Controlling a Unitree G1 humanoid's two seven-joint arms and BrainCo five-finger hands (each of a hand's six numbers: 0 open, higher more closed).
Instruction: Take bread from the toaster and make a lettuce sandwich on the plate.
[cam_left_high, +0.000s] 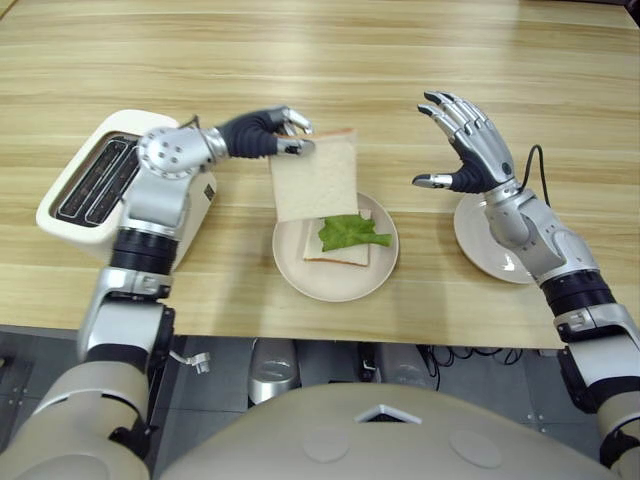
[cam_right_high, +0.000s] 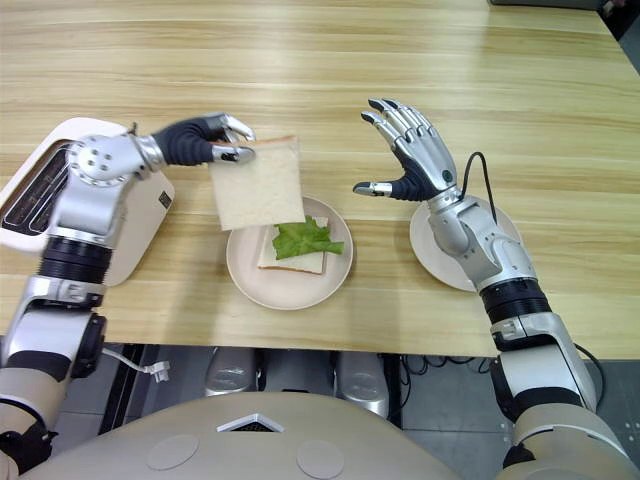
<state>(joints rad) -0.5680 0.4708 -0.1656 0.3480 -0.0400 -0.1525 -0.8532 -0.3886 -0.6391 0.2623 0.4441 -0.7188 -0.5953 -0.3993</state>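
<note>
A cream toaster (cam_left_high: 90, 195) stands at the left of the wooden table. My left hand (cam_left_high: 272, 133) is shut on the upper left corner of a white bread slice (cam_left_high: 315, 178), which hangs upright just above the back of the beige plate (cam_left_high: 335, 283). On that plate lies another bread slice (cam_left_high: 338, 250) with a green lettuce leaf (cam_left_high: 348, 232) on top. My right hand (cam_left_high: 470, 145) is open and raised, fingers spread, to the right of the plate, holding nothing.
A second, smaller white plate (cam_left_high: 485, 245) sits at the right, partly under my right forearm, with a black cable (cam_left_high: 533, 165) beside it. The table's front edge runs just below both plates. Bare wood stretches across the far half.
</note>
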